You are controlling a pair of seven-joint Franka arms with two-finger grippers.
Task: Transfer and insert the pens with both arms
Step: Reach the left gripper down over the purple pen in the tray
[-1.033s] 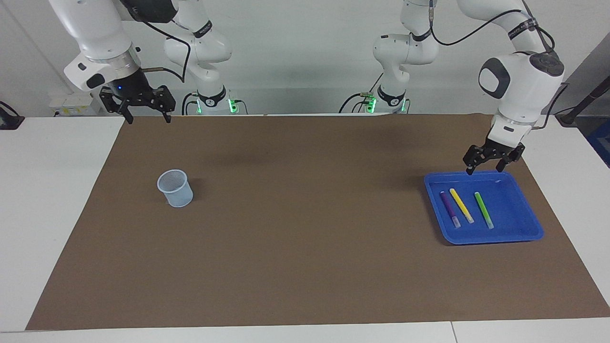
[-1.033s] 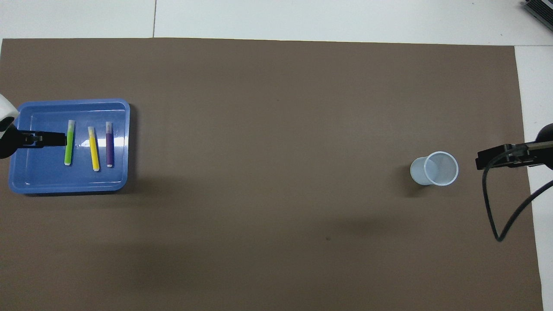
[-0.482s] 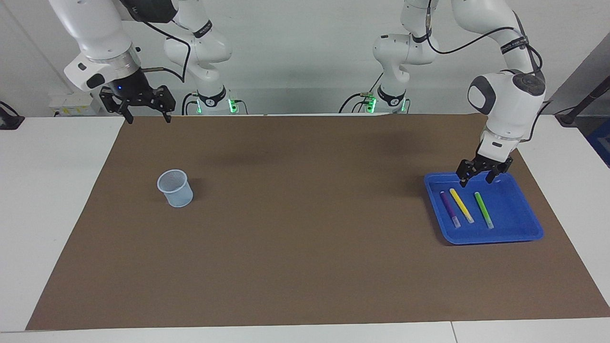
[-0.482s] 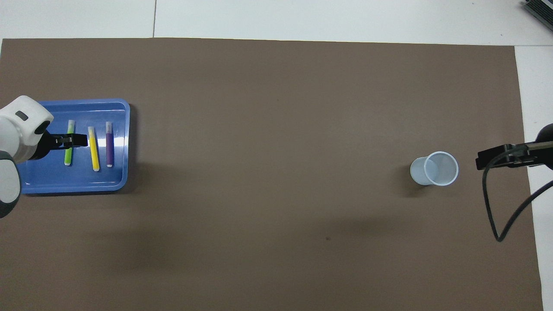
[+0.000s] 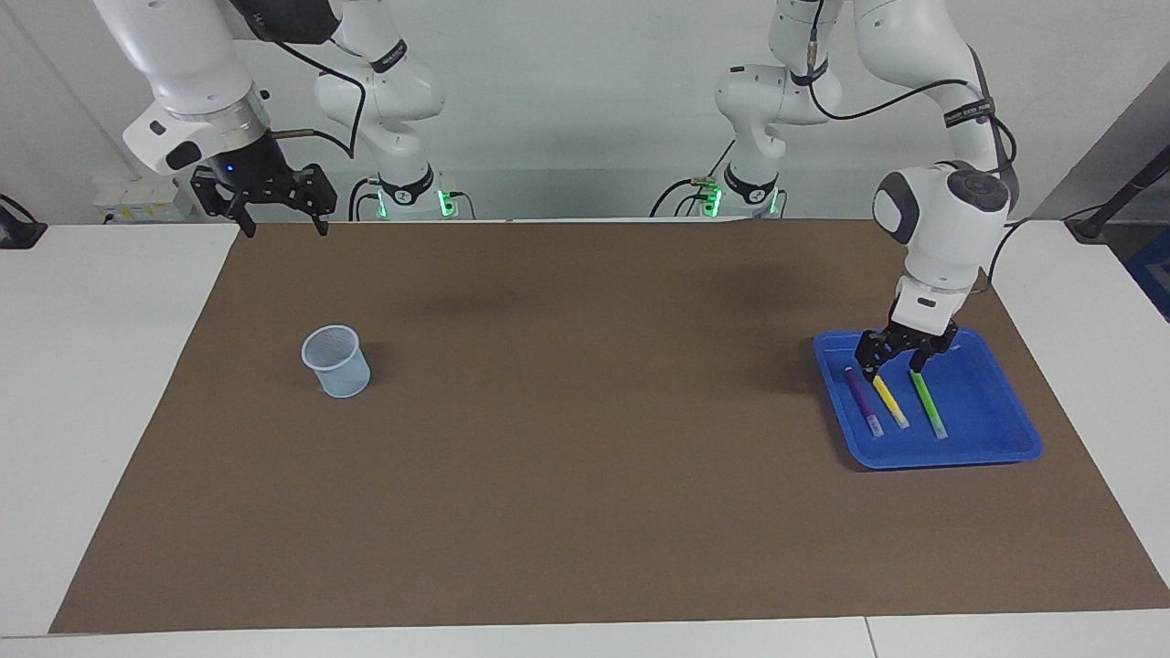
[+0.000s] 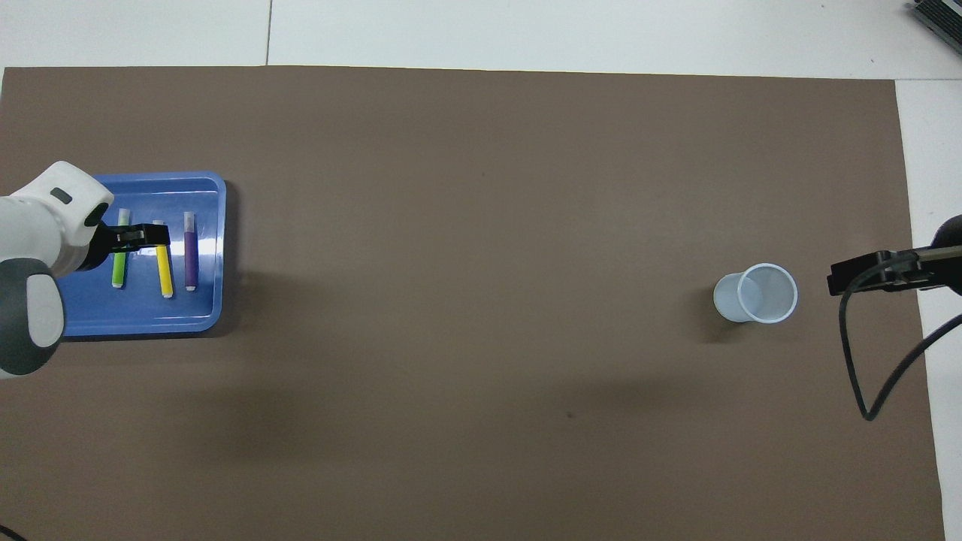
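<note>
Three pens lie side by side in a blue tray (image 5: 1005,446) (image 6: 90,315) at the left arm's end of the table: purple (image 5: 859,400) (image 6: 191,252), yellow (image 5: 891,402) (image 6: 164,276) and green (image 5: 928,404) (image 6: 119,264). My left gripper (image 5: 894,368) (image 6: 146,237) hangs low over the tray, open, its fingers apart above the yellow pen; it holds nothing. My right gripper (image 5: 281,226) (image 6: 831,281) waits open and empty, raised over the mat's edge at the right arm's end.
A pale translucent cup (image 5: 336,362) (image 6: 755,293) stands upright on the brown mat (image 5: 585,457) toward the right arm's end. A black cable (image 6: 864,361) loops down from the right arm beside the cup. White table borders the mat.
The left gripper has come down from the tray's robot-side rim to over the yellow pen, and its fingers have narrowed a little. The right arm, the pens and the cup have not moved.
</note>
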